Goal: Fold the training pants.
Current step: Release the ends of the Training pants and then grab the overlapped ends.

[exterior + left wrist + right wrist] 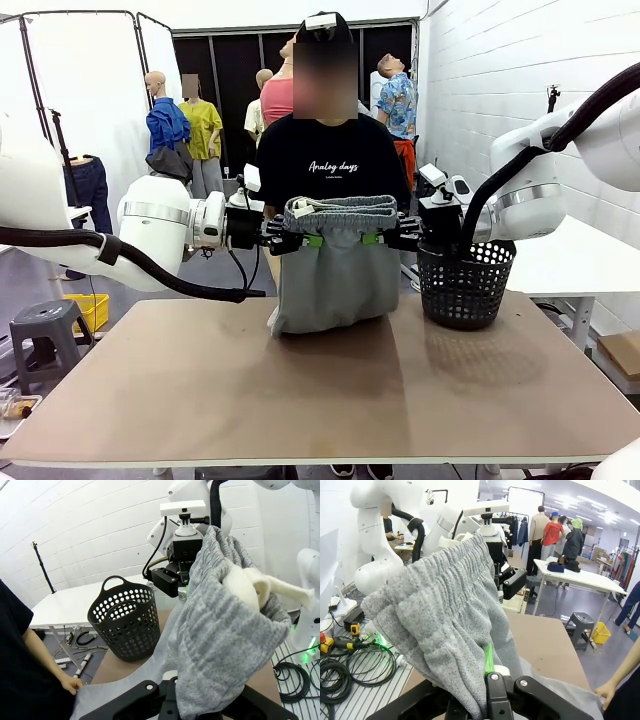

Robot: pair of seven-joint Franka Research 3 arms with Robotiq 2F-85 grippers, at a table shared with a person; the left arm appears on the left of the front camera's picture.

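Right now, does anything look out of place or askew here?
Nothing looks spilled or damaged. The one odd detail is the white drawstring, which pokes loose out of the waistband of the training pants. The left hand and right hand hold the pants up level.

Left gripper (pixel 312 240), right gripper (pixel 373 238) raised, facing inward, both clamping training pants (pixel 330 285)

Lab-type workshop hall, w/ garments around.
White brick wall (pixel 75 540), cable coils (pixel 332 680) on floor, hand tools (pixel 84 639) on side bench, clothes rack (pixel 520 527) & worktable (pixel 585 577) further back.
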